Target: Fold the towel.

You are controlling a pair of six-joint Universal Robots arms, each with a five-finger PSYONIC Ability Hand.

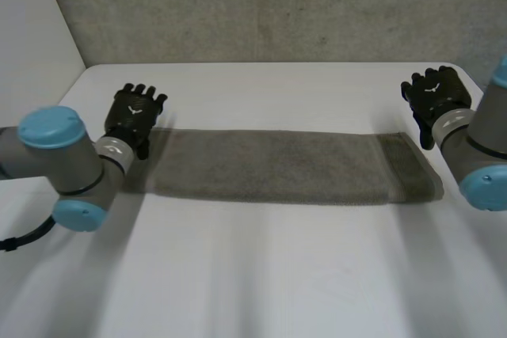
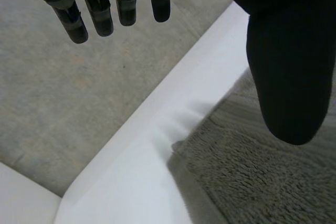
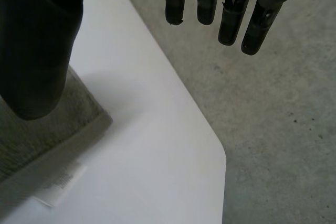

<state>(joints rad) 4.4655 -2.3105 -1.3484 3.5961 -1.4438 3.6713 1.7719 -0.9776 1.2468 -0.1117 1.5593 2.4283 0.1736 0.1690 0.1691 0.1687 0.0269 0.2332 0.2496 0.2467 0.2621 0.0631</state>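
Left hand point(image 1: 136, 116) first: it's black and sits at the middle left of the head view, wide open with nothing in it. In its own wrist view the fingers point(image 2: 100, 14) hang straight and the thumb point(image 2: 291, 77) is up over the towel's corner, not touching as far as I can see. Right hand point(image 1: 434, 99) is at the upper right of the head view, same deal, fingers point(image 3: 231, 19) straight and spread, holding nothing. It hovers just past the far right corner of the cloth, with its thumb point(image 3: 37, 51) above that corner. Between the two hands lies the grey-brown terry towel point(image 1: 285, 168), a long narrow strip lying flat across the middle of the head view, left end just beside the left hand, right end near the right one. It's on the flat white table point(image 1: 261, 275). In the right wrist view a small white label point(image 3: 60, 184) pokes out from under the towel's edge onto the tabletop
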